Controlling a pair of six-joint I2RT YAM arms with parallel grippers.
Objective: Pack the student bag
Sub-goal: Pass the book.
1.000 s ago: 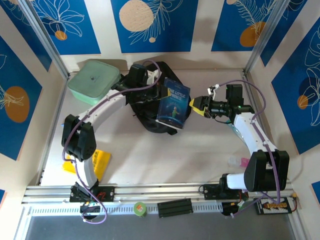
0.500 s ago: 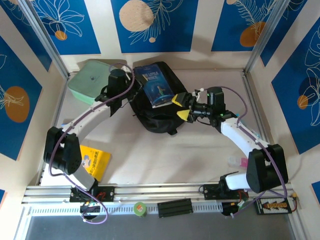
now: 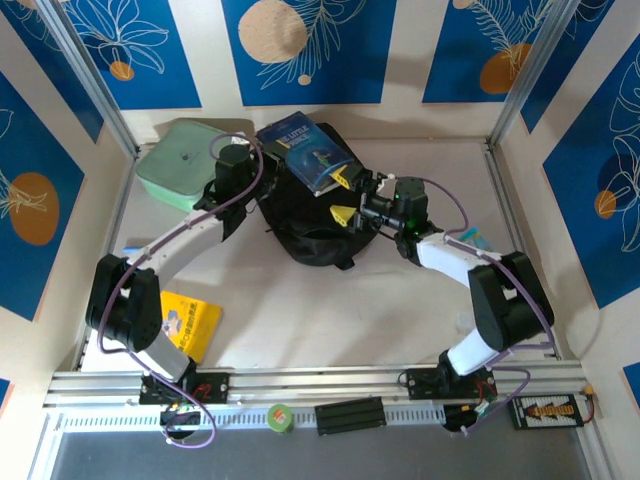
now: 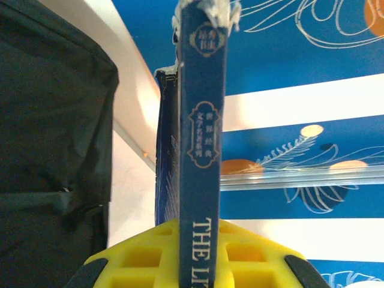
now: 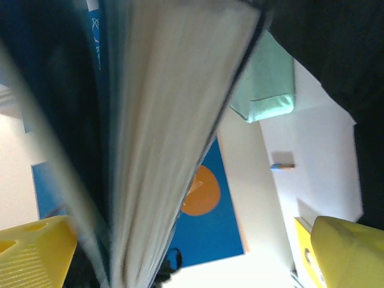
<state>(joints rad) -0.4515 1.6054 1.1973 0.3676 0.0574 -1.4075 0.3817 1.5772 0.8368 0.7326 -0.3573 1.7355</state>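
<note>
While left jaws clamp book point(image 3: 305, 155) over bag point(image 3: 312, 240), right jaws gape wide astride its page edge. Step: loading book. Next, likely: ease it down into bag beneath jaws.

I read white capitals "THE LI" low on the spine of the blue book point(image 4: 202, 150), gold characters in two ornate frames above stayed unreadable to me, print on the yellow booklet point(image 3: 186, 325) near the table's near-left corner was too small.
</note>
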